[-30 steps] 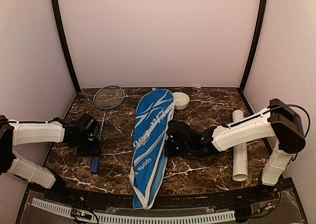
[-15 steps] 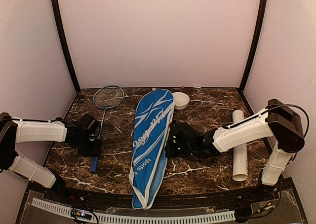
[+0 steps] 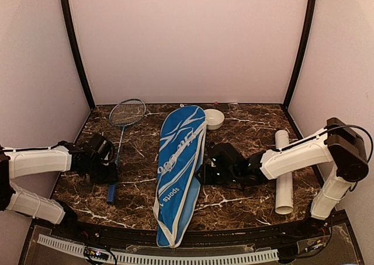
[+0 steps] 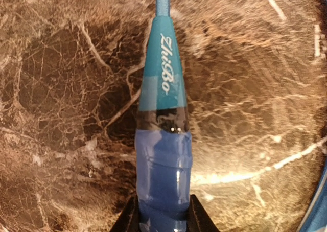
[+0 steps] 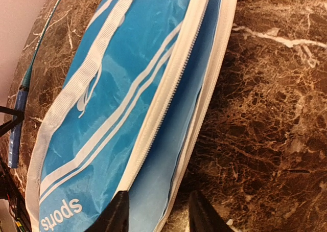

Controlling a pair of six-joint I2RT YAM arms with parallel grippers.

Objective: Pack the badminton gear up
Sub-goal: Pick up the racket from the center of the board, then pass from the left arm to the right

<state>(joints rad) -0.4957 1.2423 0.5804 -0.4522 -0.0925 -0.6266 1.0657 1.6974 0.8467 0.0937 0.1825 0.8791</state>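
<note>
A blue-framed racket (image 3: 120, 138) lies on the left of the marble table, head toward the back wall. My left gripper (image 3: 108, 173) is shut on its blue-taped handle (image 4: 163, 165), one black fingertip (image 4: 129, 215) pressed against each side. The long blue racket cover (image 3: 178, 171) with white trim lies lengthwise down the middle, its zipper edge (image 5: 168, 94) gaping. My right gripper (image 5: 157, 206) stands open at that right edge, one finger over the cover and the other over the table. The white tube (image 3: 283, 177) lies on the right, under the right arm.
A small white bowl (image 3: 214, 119) sits by the far tip of the cover. The cover's near end overhangs the table's front edge (image 3: 234, 225). Pale walls close in the left, back and right sides.
My left gripper has closed on the racket handle. My right gripper has opened, letting go of the cover's edge, and has drawn back slightly to the right.
</note>
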